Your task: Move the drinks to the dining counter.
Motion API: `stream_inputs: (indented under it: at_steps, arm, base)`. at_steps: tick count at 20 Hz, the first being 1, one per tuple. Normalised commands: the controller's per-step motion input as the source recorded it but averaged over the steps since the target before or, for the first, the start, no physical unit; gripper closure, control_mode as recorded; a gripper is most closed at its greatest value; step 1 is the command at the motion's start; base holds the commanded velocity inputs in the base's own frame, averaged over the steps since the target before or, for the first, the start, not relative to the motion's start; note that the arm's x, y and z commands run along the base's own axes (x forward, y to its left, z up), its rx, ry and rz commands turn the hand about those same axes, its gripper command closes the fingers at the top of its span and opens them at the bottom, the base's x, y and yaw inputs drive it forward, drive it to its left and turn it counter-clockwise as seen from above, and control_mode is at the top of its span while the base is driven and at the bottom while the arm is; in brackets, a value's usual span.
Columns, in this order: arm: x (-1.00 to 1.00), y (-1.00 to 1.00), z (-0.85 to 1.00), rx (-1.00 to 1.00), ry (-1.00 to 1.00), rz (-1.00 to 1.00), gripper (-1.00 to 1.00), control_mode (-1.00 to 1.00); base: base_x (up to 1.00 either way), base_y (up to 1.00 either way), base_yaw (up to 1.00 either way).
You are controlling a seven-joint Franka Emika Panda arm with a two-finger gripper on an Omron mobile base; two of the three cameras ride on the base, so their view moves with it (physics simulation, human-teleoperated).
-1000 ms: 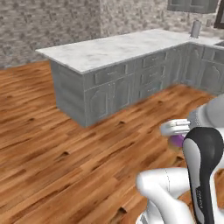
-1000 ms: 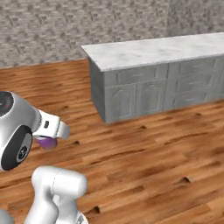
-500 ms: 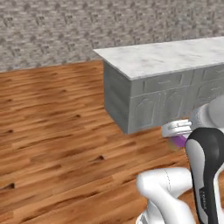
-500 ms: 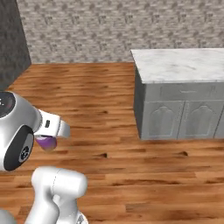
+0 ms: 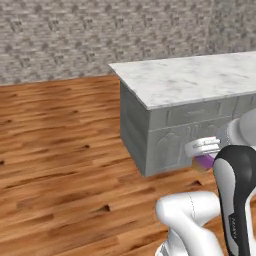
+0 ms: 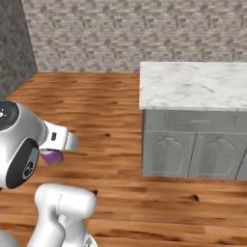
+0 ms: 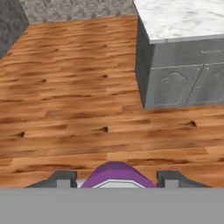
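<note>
while the dining counter lies ahead, the end effector grips the can.

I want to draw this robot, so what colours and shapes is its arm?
The arm is glossy white and made of thick, rounded tube shapes. One link wears a long black band, and a round joint has a black disc on its side. Its jaws end in small dark grey tips.

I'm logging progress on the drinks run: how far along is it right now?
Nothing is delivered yet: the visible part of the dining counter has no drinks on it. In hand: the gripper is shut on the purple can, carried low above the wood floor near the counter's end. Left: set the can on the counter, then bring the cup.
</note>
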Motion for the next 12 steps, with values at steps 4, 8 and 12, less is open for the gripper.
stream_inputs:
  at_steps: [4,8,12]
  arm:
    - [0.0,0.0,0.0,0.0,0.0,0.0,1.0,1.0]
    - [0.0,0.0,0.0,0.0,0.0,0.0,1.0,1.0]
    - [0.0,0.0,0.0,0.0,0.0,0.0,1.0,1.0]
  base:
    - [1.0,-0.72,0.24]
    - [1.0,-0.76,0.25]
    - [1.0,-0.73,0.23]
